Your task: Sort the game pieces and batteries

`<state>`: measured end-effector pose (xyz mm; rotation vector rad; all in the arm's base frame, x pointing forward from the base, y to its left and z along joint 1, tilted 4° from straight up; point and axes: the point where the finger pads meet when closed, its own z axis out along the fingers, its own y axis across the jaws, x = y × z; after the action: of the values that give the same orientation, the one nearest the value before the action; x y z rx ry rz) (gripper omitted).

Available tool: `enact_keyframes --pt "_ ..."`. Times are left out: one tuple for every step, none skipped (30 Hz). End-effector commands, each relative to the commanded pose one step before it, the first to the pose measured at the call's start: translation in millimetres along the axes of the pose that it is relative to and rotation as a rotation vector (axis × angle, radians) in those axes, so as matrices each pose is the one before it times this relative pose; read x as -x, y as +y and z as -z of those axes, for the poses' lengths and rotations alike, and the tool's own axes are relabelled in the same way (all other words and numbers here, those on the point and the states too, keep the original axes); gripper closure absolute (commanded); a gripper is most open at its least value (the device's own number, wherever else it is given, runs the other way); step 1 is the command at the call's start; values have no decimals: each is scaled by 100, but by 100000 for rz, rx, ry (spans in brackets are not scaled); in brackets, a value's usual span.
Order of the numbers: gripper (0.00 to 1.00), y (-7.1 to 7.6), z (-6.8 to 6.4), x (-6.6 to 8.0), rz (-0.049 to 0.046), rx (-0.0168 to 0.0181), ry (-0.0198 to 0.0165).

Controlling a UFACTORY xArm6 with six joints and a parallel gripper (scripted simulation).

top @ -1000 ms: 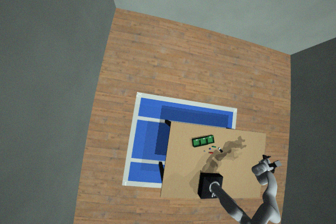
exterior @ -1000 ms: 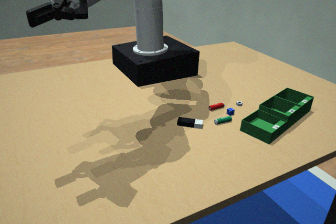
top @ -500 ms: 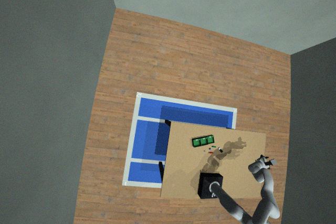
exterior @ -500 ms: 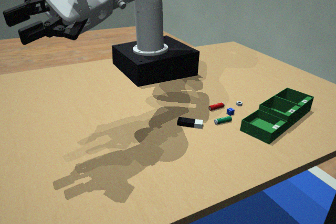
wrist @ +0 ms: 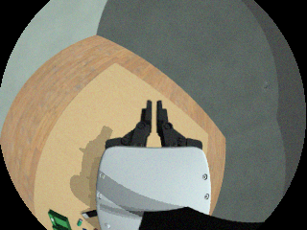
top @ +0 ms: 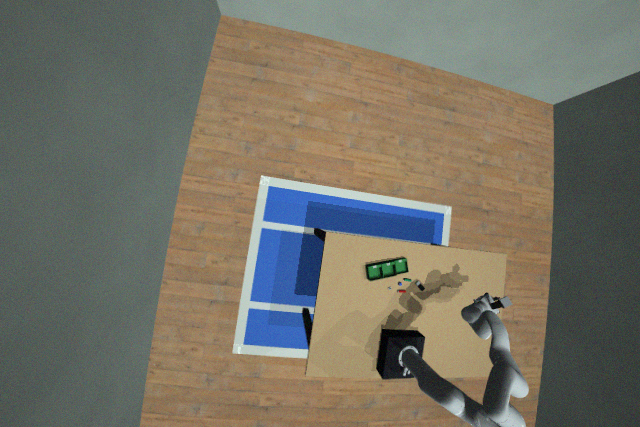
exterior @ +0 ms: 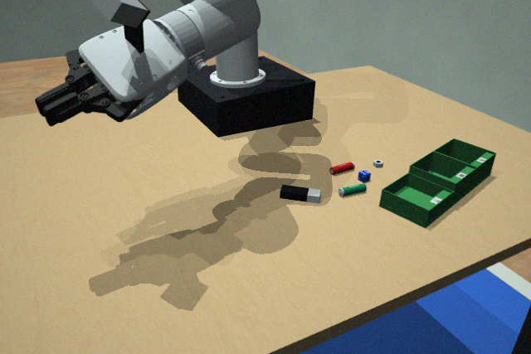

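My gripper [exterior: 42, 110] hangs high above the left part of the table, far from all the objects. Its fingers are shut with nothing between them, as the wrist view [wrist: 153, 107] shows. A red battery [exterior: 342, 167] and a green battery [exterior: 352, 190] lie on the table near a blue die [exterior: 363, 176]. A row of three green bins [exterior: 437, 181] stands just right of them; the labels are too small to read. In the overhead view the bins [top: 386, 268] sit near the table's far edge and the gripper [top: 478, 301] is near the right edge.
A grey nut [exterior: 377, 163] lies between the red battery and the bins. A black and grey USB stick [exterior: 300, 193] lies left of the green battery. The arm's black base [exterior: 246, 94] stands behind the objects.
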<state>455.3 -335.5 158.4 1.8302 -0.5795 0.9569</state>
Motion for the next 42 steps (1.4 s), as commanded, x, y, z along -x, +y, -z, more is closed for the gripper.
enact_keyframes --pt "93 -454 1926 506 5762 3218 -9133" --pt "93 0 0 0 0 0 0" --pt "93 -199 753 300 2936 -74 -4049" --pt "93 -92 326 143 492 -14 -680" --pt "93 -234 731 327 2921 -523 -4027" --pt "93 -133 383 187 536 -98 -741" --pt "93 0 0 0 0 0 0" --pt "93 -270 708 348 2909 -956 -3955" --pt "93 -180 433 231 589 -196 -803" --pt "93 -307 686 363 2900 -1367 -3840" --pt "93 0 0 0 0 0 0" --pt "93 0 0 0 0 0 0" --pt "93 -336 667 372 2895 -1694 -3711" --pt "93 -358 647 388 1363 -801 -1750" --pt "93 -192 331 205 0 -3 -2" --pt "93 2 -5 5 0 -3 1" --pt "93 -382 644 373 2893 -2102 -3498" --pt "93 -360 548 347 790 -579 -958" --pt "93 1 -6 5 0 -3 1" --pt "93 -417 621 374 2894 -2424 -3282" --pt "93 -429 574 376 868 -732 -987" --pt "93 0 -6 5 0 -2 2" --pt "93 -453 597 371 2898 -2712 -3044" --pt "93 -480 567 382 951 -895 -1001" --pt "93 -22 20 22 0 -3 2" --pt "93 -488 573 365 2904 -2967 -2789" --pt "93 -516 542 372 1036 -1064 -997" --pt "93 0 0 0 0 0 0" --pt "93 0 0 0 0 0 0" --pt "93 -523 536 364 2913 -3193 -2518" --pt "93 -550 516 359 1125 -1236 -975" --pt "93 -172 156 109 0 -1 -1" --pt "93 0 2 -2 0 1 0" --pt "93 -555 516 347 2924 -3382 -2243" --pt "93 -583 491 341 1214 -1408 -934" --pt "93 -150 123 84 0 -1 -1" --pt "93 -586 499 324 2937 -3538 -1965" --pt "93 -614 466 321 1304 -1576 -874" --pt "93 -196 136 103 0 -4 1" --pt "93 -616 475 304 2951 -3669 -1684" --pt "93 -643 441 298 1395 -1738 -796" --pt "93 -241 152 111 0 -4 1"
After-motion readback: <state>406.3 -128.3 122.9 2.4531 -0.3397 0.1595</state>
